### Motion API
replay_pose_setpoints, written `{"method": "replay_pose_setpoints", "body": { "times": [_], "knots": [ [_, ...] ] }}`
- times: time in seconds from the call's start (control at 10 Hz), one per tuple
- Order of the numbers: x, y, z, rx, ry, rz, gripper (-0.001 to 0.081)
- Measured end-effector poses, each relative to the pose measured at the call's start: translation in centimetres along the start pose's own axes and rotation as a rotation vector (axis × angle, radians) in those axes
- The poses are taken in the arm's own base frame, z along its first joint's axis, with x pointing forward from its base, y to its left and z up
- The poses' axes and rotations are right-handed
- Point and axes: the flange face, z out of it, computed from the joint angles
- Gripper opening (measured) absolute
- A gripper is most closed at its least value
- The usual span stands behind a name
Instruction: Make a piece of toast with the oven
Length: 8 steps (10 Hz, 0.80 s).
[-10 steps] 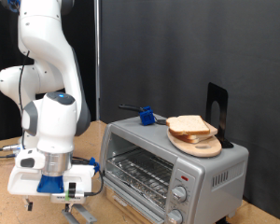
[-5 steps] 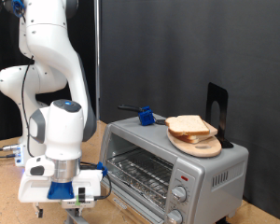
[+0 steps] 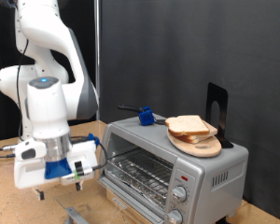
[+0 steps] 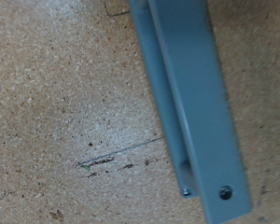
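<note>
The silver oven (image 3: 177, 166) stands on the table at the exterior view's right, its door dropped open and its wire rack (image 3: 138, 174) showing. The door's handle bar (image 3: 75, 216) lies low at the bottom edge and runs down the right side of the wrist view (image 4: 191, 112). Pale slices of toast (image 3: 189, 125) are stacked on a round wooden plate (image 3: 198, 146) on the oven's top. My gripper (image 3: 60, 189) hangs just above the door handle, to the left of the oven, with its fingers apart and nothing between them. No fingers show in the wrist view.
A black-handled tool (image 3: 145, 116) and a black stand (image 3: 217, 112) sit on the oven's top. Two round knobs (image 3: 178, 198) are on its front right. The chipboard table (image 4: 56, 103) runs under the handle. A black curtain hangs behind.
My hand dipped towards the door handle, then rose and turned a little; it now sits higher above the open door than half a second ago.
</note>
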Motion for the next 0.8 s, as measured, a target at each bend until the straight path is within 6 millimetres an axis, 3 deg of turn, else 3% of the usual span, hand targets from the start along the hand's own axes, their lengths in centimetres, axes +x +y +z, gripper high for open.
{"method": "replay_pose_setpoints", "body": {
  "times": [0.2, 0.4, 0.8],
  "knots": [
    [-0.4, 0.7, -2.5, 0.055, 0.01, -0.019, 0.0806],
    [-0.5, 0.9, -2.3, 0.052, -0.025, -0.033, 0.0806],
    [1.9, 4.7, -6.3, 0.232, -0.144, -0.1, 0.0806]
  ]
}}
